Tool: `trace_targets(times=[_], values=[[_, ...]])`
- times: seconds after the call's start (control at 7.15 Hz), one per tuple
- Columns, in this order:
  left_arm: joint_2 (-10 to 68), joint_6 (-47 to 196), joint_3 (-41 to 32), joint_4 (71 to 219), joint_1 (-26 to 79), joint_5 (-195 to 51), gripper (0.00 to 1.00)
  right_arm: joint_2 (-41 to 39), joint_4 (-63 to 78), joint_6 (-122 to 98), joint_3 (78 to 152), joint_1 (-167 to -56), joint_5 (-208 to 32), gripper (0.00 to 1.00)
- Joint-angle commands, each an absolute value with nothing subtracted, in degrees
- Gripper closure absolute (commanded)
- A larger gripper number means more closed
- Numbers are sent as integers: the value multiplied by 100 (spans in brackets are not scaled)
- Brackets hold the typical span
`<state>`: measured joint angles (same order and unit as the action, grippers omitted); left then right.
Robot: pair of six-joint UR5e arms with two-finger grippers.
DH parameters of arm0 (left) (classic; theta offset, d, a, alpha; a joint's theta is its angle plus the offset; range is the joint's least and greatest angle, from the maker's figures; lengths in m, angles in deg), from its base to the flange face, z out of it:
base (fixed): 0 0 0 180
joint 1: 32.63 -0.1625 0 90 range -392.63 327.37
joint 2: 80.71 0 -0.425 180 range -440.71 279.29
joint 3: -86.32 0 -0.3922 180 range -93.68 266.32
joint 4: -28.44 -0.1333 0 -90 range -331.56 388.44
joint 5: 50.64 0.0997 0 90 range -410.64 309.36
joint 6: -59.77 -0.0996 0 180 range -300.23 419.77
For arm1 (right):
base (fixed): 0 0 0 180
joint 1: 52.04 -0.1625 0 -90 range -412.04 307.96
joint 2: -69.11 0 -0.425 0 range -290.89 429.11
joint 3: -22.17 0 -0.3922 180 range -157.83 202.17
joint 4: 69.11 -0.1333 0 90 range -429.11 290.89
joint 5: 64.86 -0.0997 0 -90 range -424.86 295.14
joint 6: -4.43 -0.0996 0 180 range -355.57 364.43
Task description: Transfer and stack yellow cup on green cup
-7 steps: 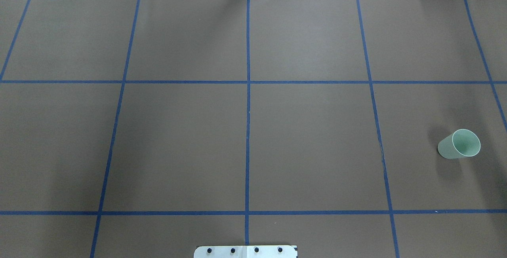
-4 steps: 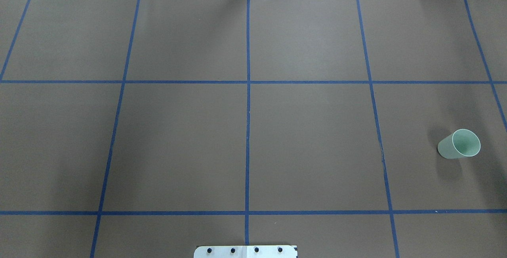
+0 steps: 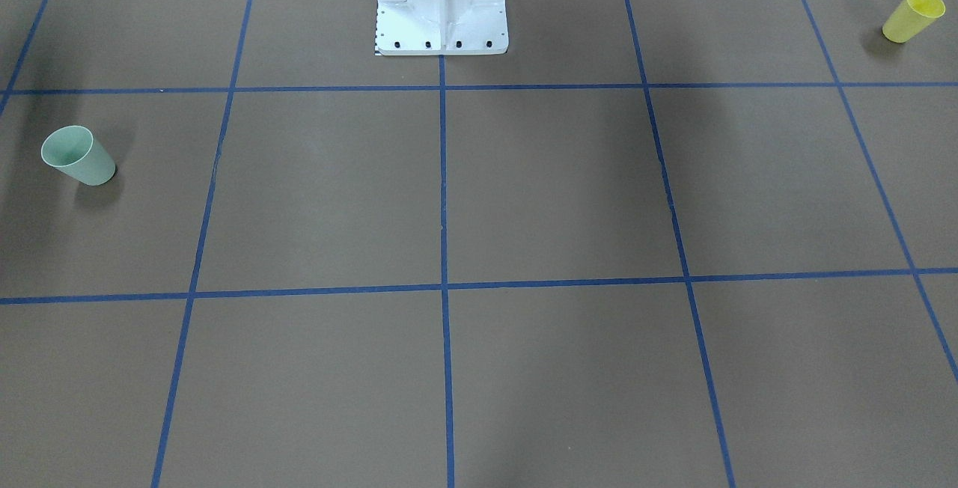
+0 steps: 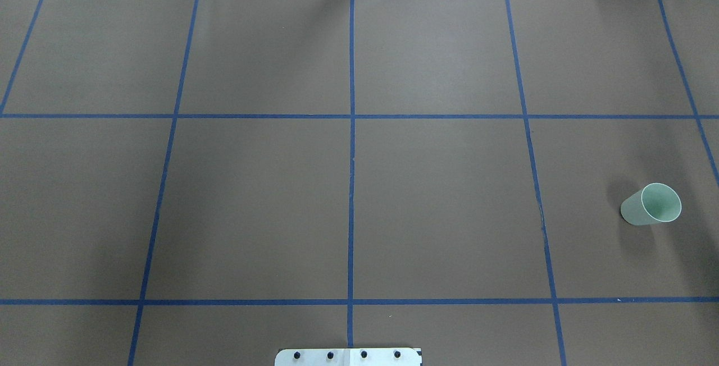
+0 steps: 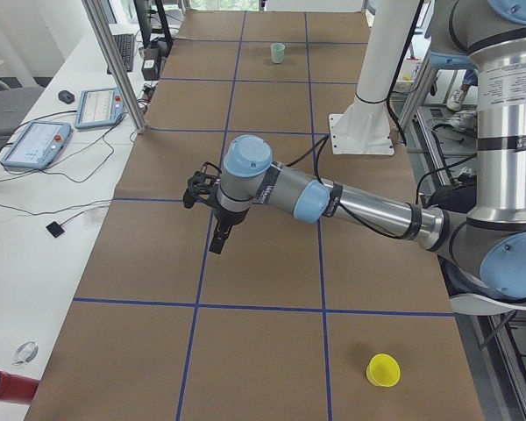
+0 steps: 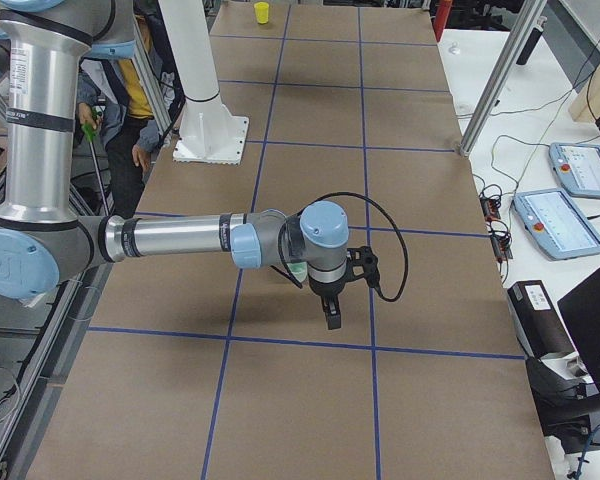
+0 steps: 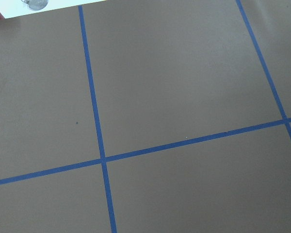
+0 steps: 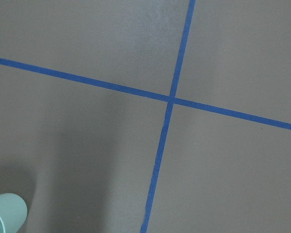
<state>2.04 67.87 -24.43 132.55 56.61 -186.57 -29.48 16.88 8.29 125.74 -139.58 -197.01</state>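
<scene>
Exterior left view gives us the whole stage: a long table under brown paper (image 5: 272, 263), squared off with blue tape lines. Stretched low across it is the near grey-and-blue left arm (image 5: 359, 206), with the left gripper (image 5: 217, 241) pointing down at bare paper. From this side camera I cannot tell how wide its jaws stand. Now the relation that matters: the small bright yellow tapered plastic cup (image 5: 383, 370) sits at about 4 o'clock from that gripper, well apart from it, near the robot's edge at the table's left end. It stands upright, long axis vertical, mouth up, and it looks empty. Over to the exterior right view, where the right arm (image 6: 180, 240) mirrors the pose. The right gripper (image 6: 332, 318) hangs above the paper, and its jaw width is again impossible to call. The front-facing camera lays out the gap: the yellow cup is up at 2 o'clock in the frame, and the small pale mint-green tapered plastic cup (image 3: 78, 156) is way over at 9 o'clock, with nearly the whole table between them. The green cup is upright too, mouth up, and the overhead view shows nothing inside it. The right wrist camera just catches its rim in the 7 o'clock corner. My read is that nothing has been picked yet. The left arm is the nearer one to the yellow cup, so the grab looks like its job. The green cup lies on the right arm's side, so a long carry or a hand-over looks likely.
</scene>
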Motion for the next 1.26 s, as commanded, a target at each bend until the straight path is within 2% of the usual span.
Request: trace_targets(times=[0.0,0.42,0.7,1.12], values=[[-158,6830,-2407,13347,5614,-18417,0,-3108,1676,865,12570,-13958,-19776,0],[-939,8547,-2513,13941,5614,-16364,0,-3240,1693,865,12570,-13958,-19802,0],[-2009,9550,-2521,15002,5614,-15300,0,-3354,1676,865,12570,-13958,-19819,0],[-2690,10465,-2513,15140,5614,-13971,0,-3425,1693,865,12570,-13958,-19828,0]])
